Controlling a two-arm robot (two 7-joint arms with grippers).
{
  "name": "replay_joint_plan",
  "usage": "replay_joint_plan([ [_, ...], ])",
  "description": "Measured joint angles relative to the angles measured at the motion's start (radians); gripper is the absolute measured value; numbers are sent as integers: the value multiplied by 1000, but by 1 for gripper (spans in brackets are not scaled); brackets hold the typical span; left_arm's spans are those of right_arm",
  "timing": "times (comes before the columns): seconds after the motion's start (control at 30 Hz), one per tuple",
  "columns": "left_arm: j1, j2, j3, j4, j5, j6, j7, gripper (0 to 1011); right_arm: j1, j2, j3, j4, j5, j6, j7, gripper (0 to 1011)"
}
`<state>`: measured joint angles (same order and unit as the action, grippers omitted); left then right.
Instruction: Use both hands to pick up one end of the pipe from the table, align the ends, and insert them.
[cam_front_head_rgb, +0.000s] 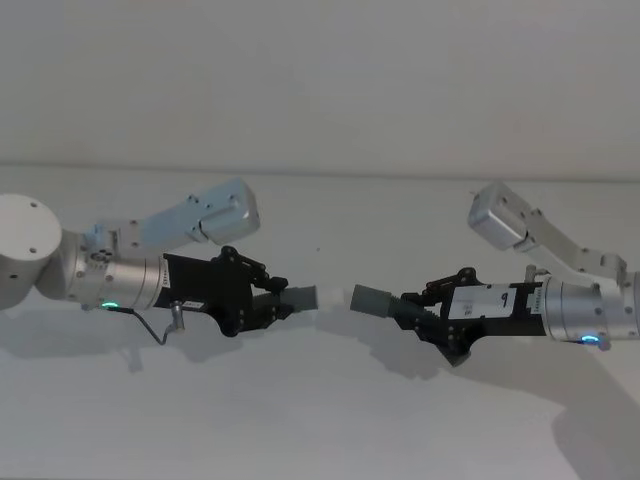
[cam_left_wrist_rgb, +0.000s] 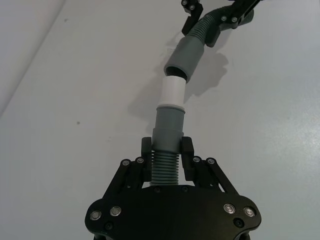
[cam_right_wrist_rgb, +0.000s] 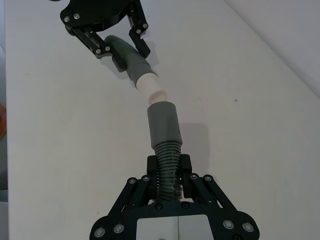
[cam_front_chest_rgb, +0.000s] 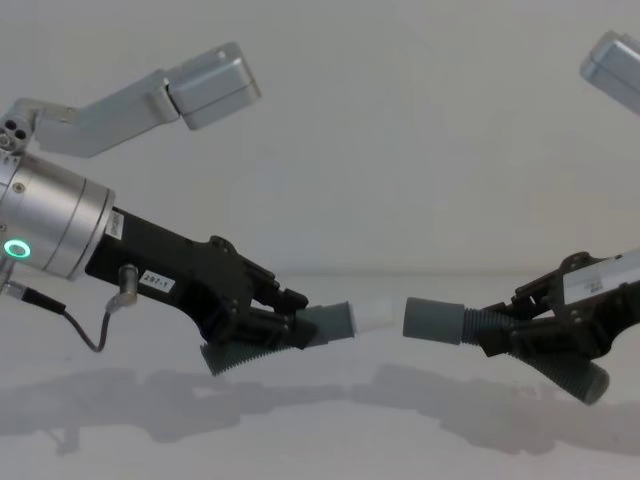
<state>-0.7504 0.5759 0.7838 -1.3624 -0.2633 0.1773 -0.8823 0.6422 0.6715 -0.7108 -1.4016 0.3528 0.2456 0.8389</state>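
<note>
From the head view I have the left gripper (cam_front_head_rgb: 268, 300) clamped on the white-tipped piece (cam_front_head_rgb: 305, 297) and the right gripper (cam_front_head_rgb: 425, 308) clamped on the cuff piece (cam_front_head_rgb: 375, 299), both held above the table (cam_front_head_rgb: 320, 420), ends near but apart. My left wrist view shows the fingers (cam_left_wrist_rgb: 145, 150) pinching the ribbed section, the white tip (cam_left_wrist_rgb: 173, 92) just short of the smooth cuff mouth (cam_left_wrist_rgb: 181, 60). In the right wrist view the tip sits slightly off-axis; I judge it could catch the rim. The chest view shows flexible ribbing that may buckle if pushed.
</note>
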Motion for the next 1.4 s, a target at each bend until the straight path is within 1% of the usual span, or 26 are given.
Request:
replay_joint_plan([
  [0.4, -8, 5, 16, -10, 6, 3, -1, 334, 9, 5, -9, 4, 5, -6, 6, 264],
  [1.4, -24, -1, 31, -1, 21, 12, -3, 334, 37, 3, -33, 18, -4, -3, 26, 264],
])
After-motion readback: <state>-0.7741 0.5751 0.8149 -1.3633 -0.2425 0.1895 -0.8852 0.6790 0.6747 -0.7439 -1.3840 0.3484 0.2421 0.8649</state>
